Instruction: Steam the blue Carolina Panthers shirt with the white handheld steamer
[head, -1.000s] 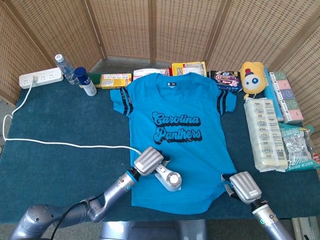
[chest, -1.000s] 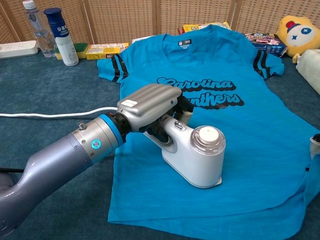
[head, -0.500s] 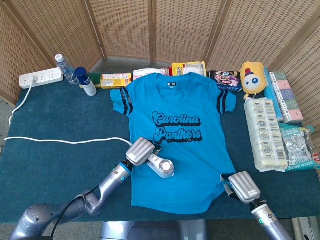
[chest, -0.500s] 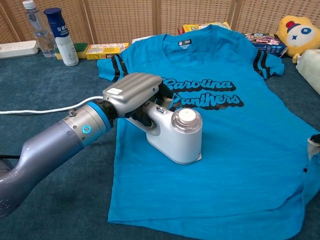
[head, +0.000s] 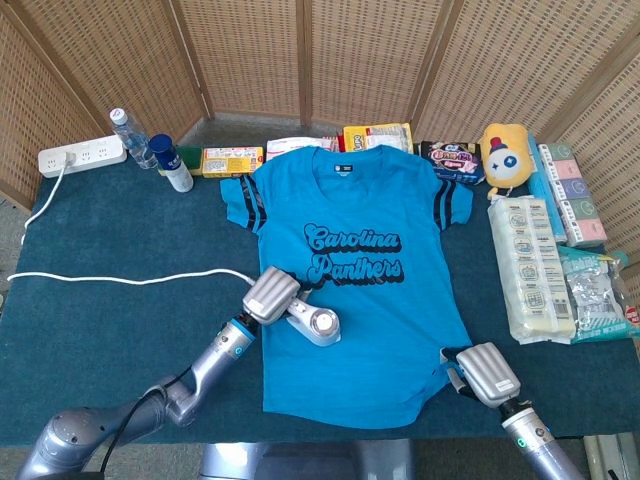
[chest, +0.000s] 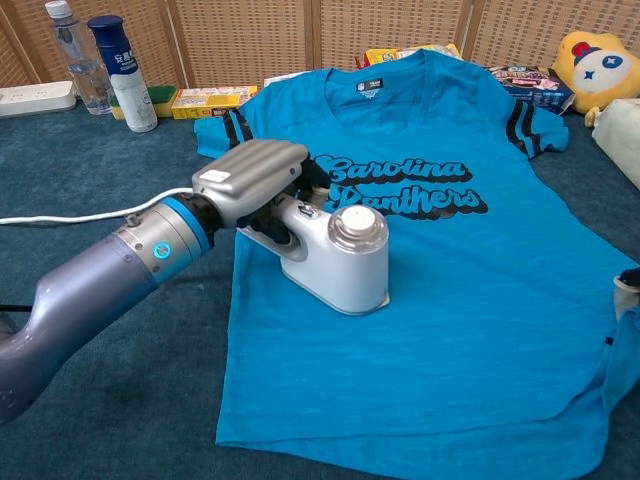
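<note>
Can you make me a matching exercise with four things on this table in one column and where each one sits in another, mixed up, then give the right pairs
Things:
1. white handheld steamer
2. power strip
3. yellow plush toy
4. right hand

Places:
A. far left corner of the table
B. on the lower right hem of the blue shirt
C. far edge, right of the shirt's collar
D. gripped by the left hand, on the shirt's lower left part

Pairs: 1-D, 2-A, 3-C, 4-B
</note>
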